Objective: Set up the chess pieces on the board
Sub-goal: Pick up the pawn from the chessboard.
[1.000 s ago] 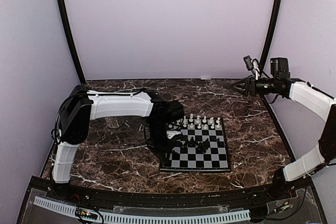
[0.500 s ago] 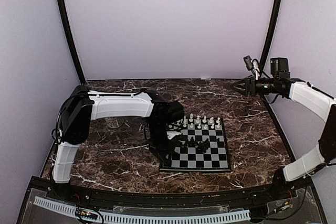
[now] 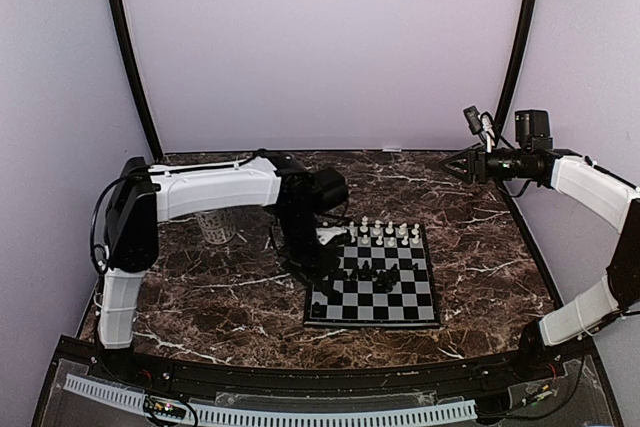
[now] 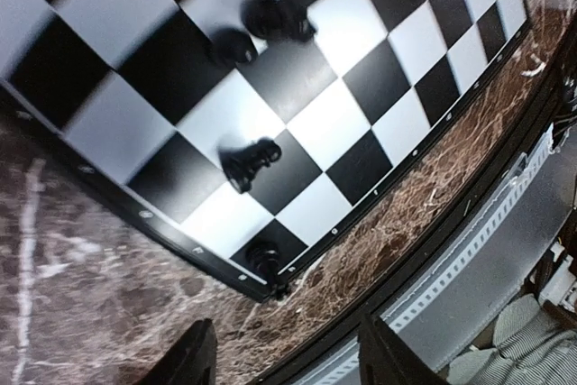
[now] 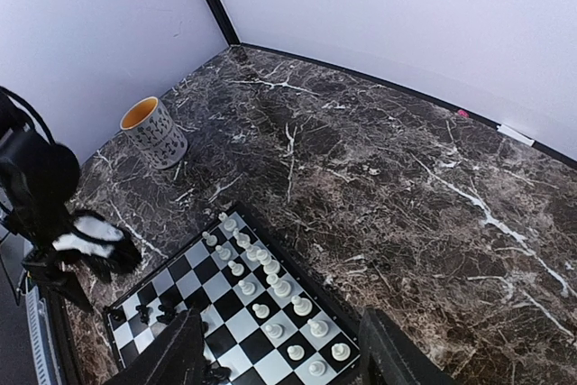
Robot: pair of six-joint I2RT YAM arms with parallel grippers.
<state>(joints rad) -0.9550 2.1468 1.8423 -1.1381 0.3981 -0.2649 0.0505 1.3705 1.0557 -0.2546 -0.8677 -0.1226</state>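
The board [image 3: 400, 297] lies right of the table's centre. White chess pieces [image 3: 385, 232] stand in two rows along its far edge. Black pieces [image 3: 378, 272] lie bunched near its middle. My left gripper [image 3: 322, 269] hovers over the board's left side, open and empty. In the left wrist view one black piece [image 4: 263, 257] stands on the corner square, beyond the fingers [image 4: 194, 356]. Another black piece [image 4: 250, 161] lies tipped over two squares away. My right gripper [image 3: 455, 165] is raised at the back right, open, holding nothing. The right wrist view shows the white rows [image 5: 270, 286] from above.
A patterned mug [image 3: 215, 227] with a yellow inside [image 5: 155, 131] stands on the marbled table left of the board, behind the left arm. Purple walls enclose the table. A black rail and white strip [image 4: 487, 250] run along the near edge.
My left gripper has opened and risen from the board's near-left corner, leaving a black piece standing there. The left arm has lifted. The right arm has not moved.
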